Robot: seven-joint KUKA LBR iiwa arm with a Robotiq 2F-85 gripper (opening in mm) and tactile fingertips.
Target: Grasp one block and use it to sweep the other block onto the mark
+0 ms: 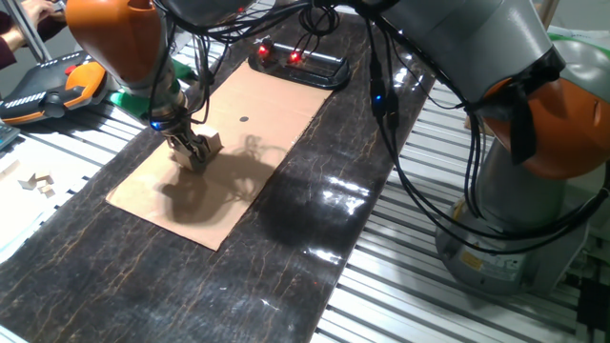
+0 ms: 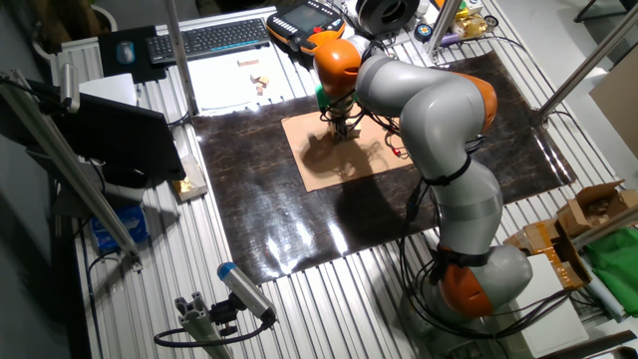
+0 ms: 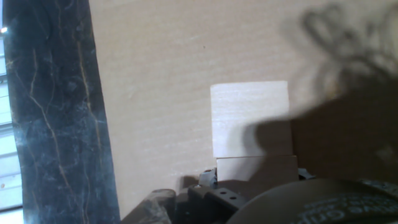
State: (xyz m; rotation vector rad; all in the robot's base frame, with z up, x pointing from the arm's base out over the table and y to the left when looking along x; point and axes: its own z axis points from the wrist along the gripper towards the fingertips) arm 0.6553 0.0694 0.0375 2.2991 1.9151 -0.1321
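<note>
The robot arm reaches down to a tan cardboard sheet [image 1: 238,143] that lies on a dark marbled mat [image 1: 315,219] on the tabletop [image 1: 410,286]. The claw [image 1: 195,152] is low, right at the cardboard, near the sheet's left side in one fixed view. A light wooden block [image 1: 212,142] sits right at the claw tips there. I cannot tell from that view if the fingers pinch it or just touch it.

In the hand view, two pale blocks show on the cardboard. The near block [image 3: 256,168] is close to the camera, partly in shadow, down by the claw parts. The far block [image 3: 250,118] sits just past it, and the two seem to touch along one edge. The claw is most likely squeezing the near block.

The mark [image 1: 244,120] is a tiny black dot on the bare cardboard. It lies near the blocks but apart from them, off toward the black frame [image 1: 300,65] with red lights at the back of the mat.
</note>
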